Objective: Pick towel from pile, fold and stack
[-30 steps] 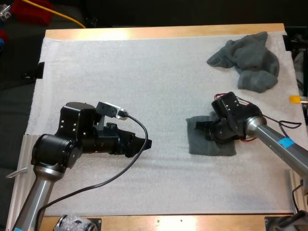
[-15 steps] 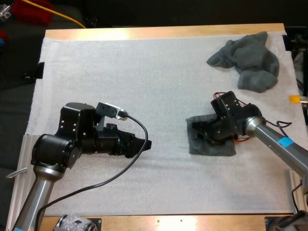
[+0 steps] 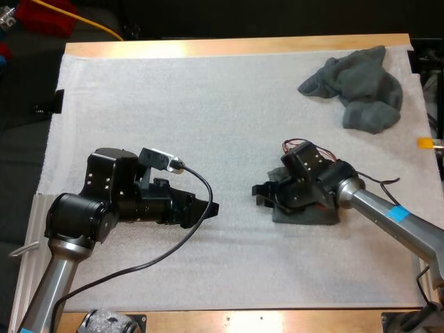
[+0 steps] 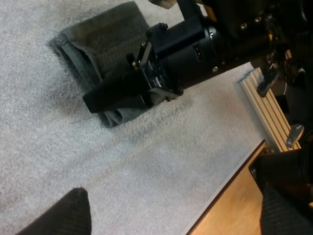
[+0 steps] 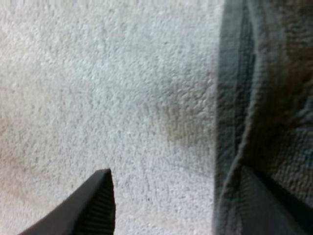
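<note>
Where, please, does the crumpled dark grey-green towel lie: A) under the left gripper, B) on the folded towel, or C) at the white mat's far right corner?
C: the crumpled dark grey-green towel sits at the far right corner of the white mat, apart from the folded towel.

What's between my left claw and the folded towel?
Mostly bare white mat; the right claw juts beyond the folded towel, per the high view.

Folded grey-green towel (image 3: 309, 216) lies flat mid-mat; crumpled pile (image 3: 361, 87), perhaps two, far right.
</note>
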`<state>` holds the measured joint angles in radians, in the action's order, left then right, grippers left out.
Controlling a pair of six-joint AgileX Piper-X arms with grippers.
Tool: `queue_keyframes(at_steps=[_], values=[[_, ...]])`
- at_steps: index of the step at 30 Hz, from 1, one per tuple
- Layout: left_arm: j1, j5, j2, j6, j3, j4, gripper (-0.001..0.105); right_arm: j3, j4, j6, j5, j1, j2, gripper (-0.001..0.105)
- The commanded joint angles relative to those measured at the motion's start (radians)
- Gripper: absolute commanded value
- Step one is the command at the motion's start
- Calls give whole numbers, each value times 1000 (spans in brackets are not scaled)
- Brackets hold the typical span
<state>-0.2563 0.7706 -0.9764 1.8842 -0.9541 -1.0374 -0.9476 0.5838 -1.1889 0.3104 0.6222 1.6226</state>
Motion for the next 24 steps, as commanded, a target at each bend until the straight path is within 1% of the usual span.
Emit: queue_keyframes(at_steps=[1,6,10,17,24], values=[[-3,13,6,2,-5,3,69,-2,-3,5,0,1,-2,55],[-3,13,6,2,-5,0,69,-2,18,-10,7,1,-18,55],[-3,13,6,2,-5,0,69,-2,71,-57,4,1,-73,55],[-3,13,6,2,-5,0,69,-2,213,-141,-82,1,-211,55],[-3,13,6,2,-5,2,69,-2,279,-161,-91,1,-350,55]])
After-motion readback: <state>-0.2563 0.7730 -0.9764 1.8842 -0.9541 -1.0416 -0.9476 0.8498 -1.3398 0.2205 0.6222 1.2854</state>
